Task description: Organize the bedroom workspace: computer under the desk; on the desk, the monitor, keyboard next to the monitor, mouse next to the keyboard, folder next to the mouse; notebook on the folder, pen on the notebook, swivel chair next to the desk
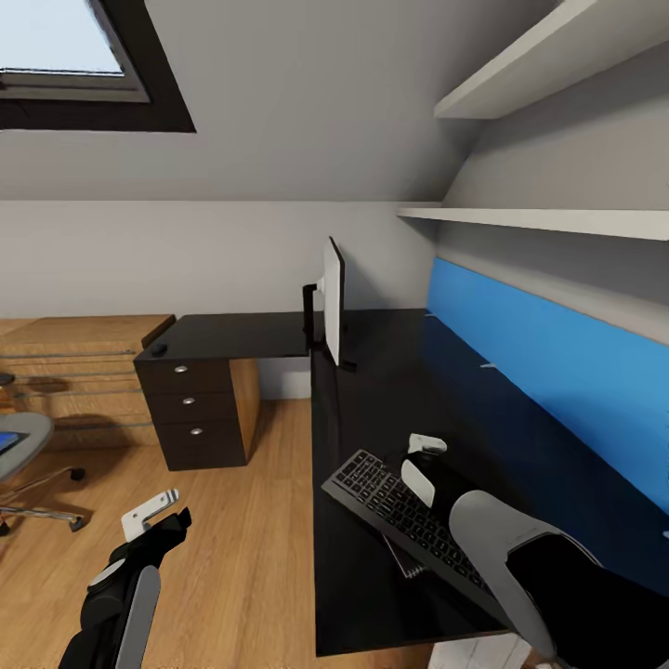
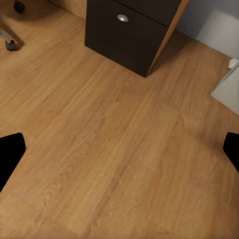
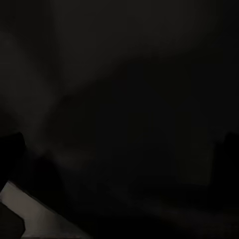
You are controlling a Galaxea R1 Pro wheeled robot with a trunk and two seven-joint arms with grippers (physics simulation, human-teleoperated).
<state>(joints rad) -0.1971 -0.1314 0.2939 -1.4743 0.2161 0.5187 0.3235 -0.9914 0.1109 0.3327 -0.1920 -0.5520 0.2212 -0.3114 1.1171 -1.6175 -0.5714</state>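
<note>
In the head view the black desk [image 1: 390, 557] runs from 5 o'clock up toward the centre, with a blue back panel [image 1: 548, 358] along its 3 o'clock side and a black drawer unit [image 1: 190, 409] under its far wing at about 9 o'clock. The monitor [image 1: 333, 302] stands edge-on near the middle of the desk, its white back facing 9 o'clock. The keyboard [image 1: 400, 516] lies aslant at about 5 o'clock, close to the desk's near edge, and a thin dark item that may be the notebook [image 1: 406, 564] peeks from under its near side. The right gripper [image 1: 423, 465] sits just above the keyboard's far end, its white fingers [image 1: 427, 443] close over the keys; whether they are pinching anything cannot be told, and the right wrist view is almost wholly dark. The left gripper [image 1: 158, 516] hangs at 7 o'clock over the wooden floor [image 1: 242, 557], well apart from the desk; in the left wrist view its dark fingertips [image 2: 10, 152] stand wide apart with only floor between them, so the jaws are released. At 9 o'clock the swivel chair [image 1: 23, 446] shows partly, with a sliver of blue, perhaps the folder [image 1: 7, 440], on its seat.
</note>
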